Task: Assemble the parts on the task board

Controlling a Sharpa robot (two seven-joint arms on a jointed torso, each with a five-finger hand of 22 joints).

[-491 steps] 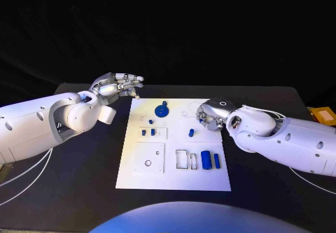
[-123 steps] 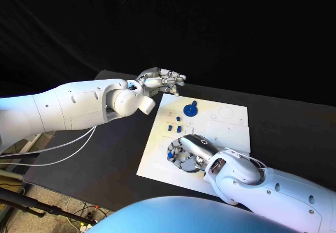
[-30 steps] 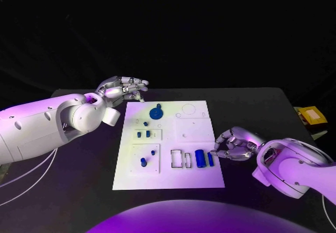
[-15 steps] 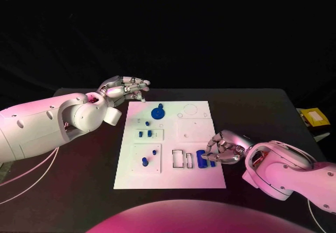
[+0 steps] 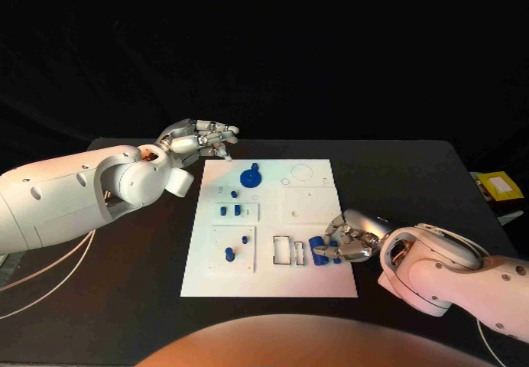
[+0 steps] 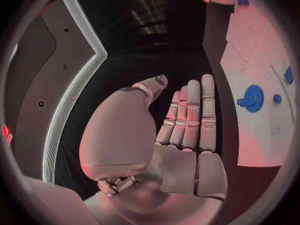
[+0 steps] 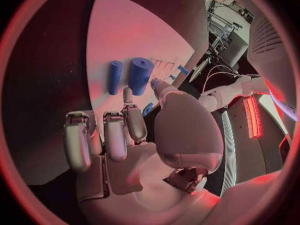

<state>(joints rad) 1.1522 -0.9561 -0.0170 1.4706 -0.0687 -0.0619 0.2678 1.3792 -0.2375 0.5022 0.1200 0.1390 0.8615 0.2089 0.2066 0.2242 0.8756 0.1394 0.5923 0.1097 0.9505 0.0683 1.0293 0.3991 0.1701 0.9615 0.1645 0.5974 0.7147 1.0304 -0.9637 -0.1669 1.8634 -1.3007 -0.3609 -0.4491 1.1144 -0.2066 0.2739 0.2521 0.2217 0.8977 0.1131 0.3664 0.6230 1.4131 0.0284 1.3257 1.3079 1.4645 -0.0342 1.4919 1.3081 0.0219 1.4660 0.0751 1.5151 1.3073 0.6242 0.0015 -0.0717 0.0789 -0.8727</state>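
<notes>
- Two blue parts sit right at the near right of the task board (image 5: 303, 279): a thick blue cylinder (image 5: 317, 250) and a thin blue bar (image 5: 333, 252) just beside it, both lying flat, side by side.
- Right hand (image 5: 351, 238) is down over that pair, right at the board's right edge, fingers curled in toward the parts.
- From the right wrist view, the fingers (image 7: 115, 135) are bent and close together, thumb reaching out toward the thick blue cylinder (image 7: 140, 75), with the thin blue bar (image 7: 115, 76) alongside it; both parts lie free on the white board, and I cannot tell whether a fingertip touches either one.
- Just left of the cylinder there are the two outlined rectangular slots (image 5: 289, 250) cut in the board.
- Further left, a square inset (image 5: 232, 248) carries a short blue peg (image 5: 229, 254) and a tiny blue piece (image 5: 245, 239).
- Above that, a smaller inset holds two little blue pegs (image 5: 228, 209) standing close together.
- Up at the far end, the blue gear (image 5: 252, 177) lies flat on the board.
- Left hand (image 5: 202, 140) hangs off the board's far left corner, above the black table (image 5: 132, 267), holding nothing.
- Left wrist view shows its fingers (image 6: 190, 115) straight and pressed together, thumb alongside, with the blue gear (image 6: 253, 96) well apart from them.
</notes>
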